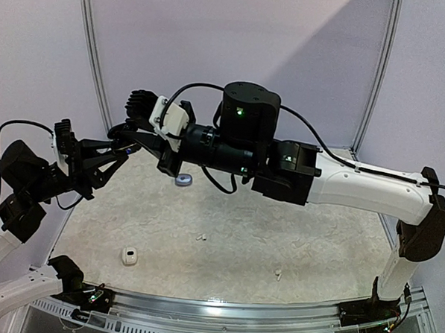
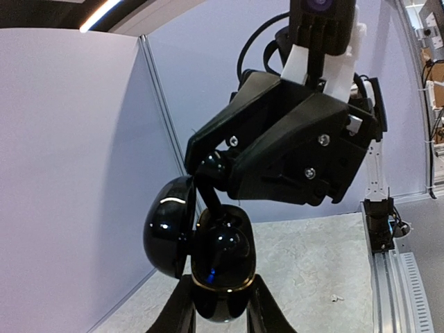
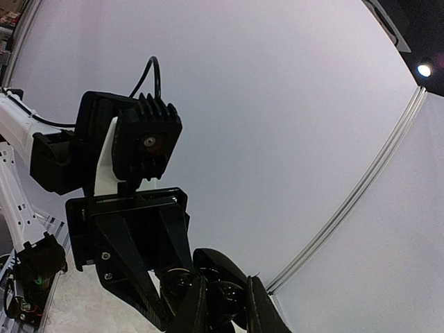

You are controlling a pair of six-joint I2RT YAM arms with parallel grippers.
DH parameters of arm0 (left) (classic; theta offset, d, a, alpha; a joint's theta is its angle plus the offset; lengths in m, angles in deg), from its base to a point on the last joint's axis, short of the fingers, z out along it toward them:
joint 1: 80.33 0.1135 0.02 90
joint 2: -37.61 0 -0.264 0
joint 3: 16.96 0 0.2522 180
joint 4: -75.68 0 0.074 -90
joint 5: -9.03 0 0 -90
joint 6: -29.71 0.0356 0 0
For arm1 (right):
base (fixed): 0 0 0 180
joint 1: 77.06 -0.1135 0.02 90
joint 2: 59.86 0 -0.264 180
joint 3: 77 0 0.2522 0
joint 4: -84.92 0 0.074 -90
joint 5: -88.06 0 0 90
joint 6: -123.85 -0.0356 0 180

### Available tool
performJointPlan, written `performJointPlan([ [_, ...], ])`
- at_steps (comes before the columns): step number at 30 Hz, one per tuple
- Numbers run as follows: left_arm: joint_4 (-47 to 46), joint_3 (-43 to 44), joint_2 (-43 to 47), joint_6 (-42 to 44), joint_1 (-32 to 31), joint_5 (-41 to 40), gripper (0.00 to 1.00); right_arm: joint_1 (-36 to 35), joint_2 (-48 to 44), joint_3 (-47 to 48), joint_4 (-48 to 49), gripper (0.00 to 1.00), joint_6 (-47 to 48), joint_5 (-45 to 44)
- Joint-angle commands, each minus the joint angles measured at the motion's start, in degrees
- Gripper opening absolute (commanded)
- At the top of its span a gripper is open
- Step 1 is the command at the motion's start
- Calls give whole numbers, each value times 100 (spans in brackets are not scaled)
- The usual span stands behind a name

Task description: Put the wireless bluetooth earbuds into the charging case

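Left gripper (image 2: 219, 313) is clamped tight on the black charging case (image 2: 225, 253), which it holds above the table (image 1: 233, 249) with the lid (image 2: 166, 229) swung open. Right gripper (image 3: 223, 306) meets it from above with its jaws narrow at the case's mouth. They pinch a black earbud. On the table lie a white earbud (image 1: 200, 237) and a second earbud (image 1: 277, 274), well apart, plus a white case (image 1: 129, 256) and a blue-grey case (image 1: 183, 180).
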Motion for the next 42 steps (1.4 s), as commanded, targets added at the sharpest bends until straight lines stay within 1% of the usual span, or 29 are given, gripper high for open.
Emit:
performJointPlan([
  [1, -158, 46, -29, -95, 38, 5, 0, 58, 121, 112, 101, 0, -43, -179],
  [5, -235, 20, -24, -146, 41, -45, 0, 54, 143, 85, 0, 0, 49, -243],
  [9, -311, -14, 1, -402, 42, -192, 0, 50, 142, 28, -18, 0, 268, -275],
  [13, -438, -42, 15, -818, 45, -210, 0, 54, 180, 50, -50, 7, 422, -339],
  [16, -491, -49, 15, -959, 39, -225, 0, 57, 220, 72, -107, 11, 441, -367],
  [23, -508, -29, -9, -888, 47, -193, 0, 50, 294, 171, -285, 12, 450, -384],
  [31, -476, -25, -3, -845, 43, -202, 0, 51, 349, 245, -407, 18, 454, -382],
  [34, -456, -21, -4, -833, 46, -210, 0, 52, 352, 246, -400, 19, 452, -565],
  [42, -448, -33, -13, -800, 46, -217, 0, 54, 406, 321, -450, 23, 448, -561],
])
